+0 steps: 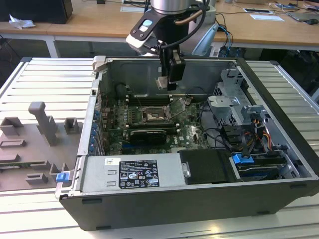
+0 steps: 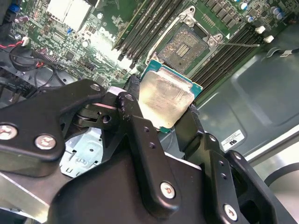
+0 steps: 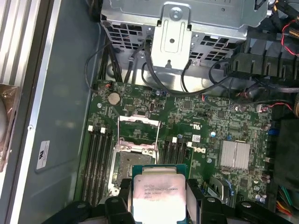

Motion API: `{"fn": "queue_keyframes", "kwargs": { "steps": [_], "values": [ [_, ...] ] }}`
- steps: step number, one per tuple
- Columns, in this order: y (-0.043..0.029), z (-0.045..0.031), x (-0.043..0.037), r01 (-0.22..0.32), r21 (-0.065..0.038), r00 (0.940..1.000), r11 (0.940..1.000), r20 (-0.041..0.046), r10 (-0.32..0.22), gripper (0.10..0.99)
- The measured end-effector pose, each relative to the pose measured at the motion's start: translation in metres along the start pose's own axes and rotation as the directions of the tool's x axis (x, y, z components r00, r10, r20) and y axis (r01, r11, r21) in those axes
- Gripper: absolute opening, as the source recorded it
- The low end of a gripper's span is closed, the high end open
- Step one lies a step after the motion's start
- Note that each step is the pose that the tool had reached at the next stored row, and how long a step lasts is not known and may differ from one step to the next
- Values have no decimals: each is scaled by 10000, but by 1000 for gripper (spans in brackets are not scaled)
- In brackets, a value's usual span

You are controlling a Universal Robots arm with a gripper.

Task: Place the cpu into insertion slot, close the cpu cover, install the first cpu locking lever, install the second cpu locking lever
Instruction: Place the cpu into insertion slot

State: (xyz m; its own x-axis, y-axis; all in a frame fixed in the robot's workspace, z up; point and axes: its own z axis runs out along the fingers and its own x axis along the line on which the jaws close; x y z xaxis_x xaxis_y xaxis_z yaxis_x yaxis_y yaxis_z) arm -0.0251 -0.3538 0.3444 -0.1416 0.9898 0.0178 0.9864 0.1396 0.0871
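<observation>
My gripper hangs inside the open computer case, above the motherboard, shut on the cpu. In both wrist views the cpu is a flat square chip with a dull silver top on a green edge, clamped between the black fingers. The insertion slot lies bare below it, dark with a silver frame. The cpu cover stands raised at the slot's far edge. The chip is clear of the slot, held above it.
Long black memory slots flank the socket on both sides. A silver drive cage with cables stands at the board's end. A labelled power supply fills the case front. A grey fixture lies on the exterior view's left.
</observation>
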Motion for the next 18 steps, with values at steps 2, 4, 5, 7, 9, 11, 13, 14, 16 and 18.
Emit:
{"fn": "queue_keyframes", "kwargs": {
  "steps": [2, 4, 5, 7, 9, 11, 13, 14, 16, 18],
  "values": [
    [0, 7, 0, -55, -1, 10000, 10000, 4, 55, 541],
    [-1, 10, 0, -87, -1, 10000, 10000, 8, 87, 541],
    [-1, 12, 0, -104, -2, 9999, 9999, 9, 104, 541],
    [-2, 17, 0, -146, -2, 9999, 9999, 13, 146, 541],
    [-2, 21, 0, -179, -3, 9998, 9998, 16, 179, 541],
    [-2, 25, 0, -211, -4, 9998, 9998, 18, 211, 541],
    [-2, 28, -1, -245, -4, 9997, 9997, 22, 246, 541],
    [-2, 30, -1, -258, -5, 9997, 9997, 23, 258, 541],
    [-3, 32, -1, -281, -5, 9996, 9996, 24, 281, 541],
    [-3, 36, -1, -311, -6, 9995, 9995, 27, 311, 541]
  ]
}}
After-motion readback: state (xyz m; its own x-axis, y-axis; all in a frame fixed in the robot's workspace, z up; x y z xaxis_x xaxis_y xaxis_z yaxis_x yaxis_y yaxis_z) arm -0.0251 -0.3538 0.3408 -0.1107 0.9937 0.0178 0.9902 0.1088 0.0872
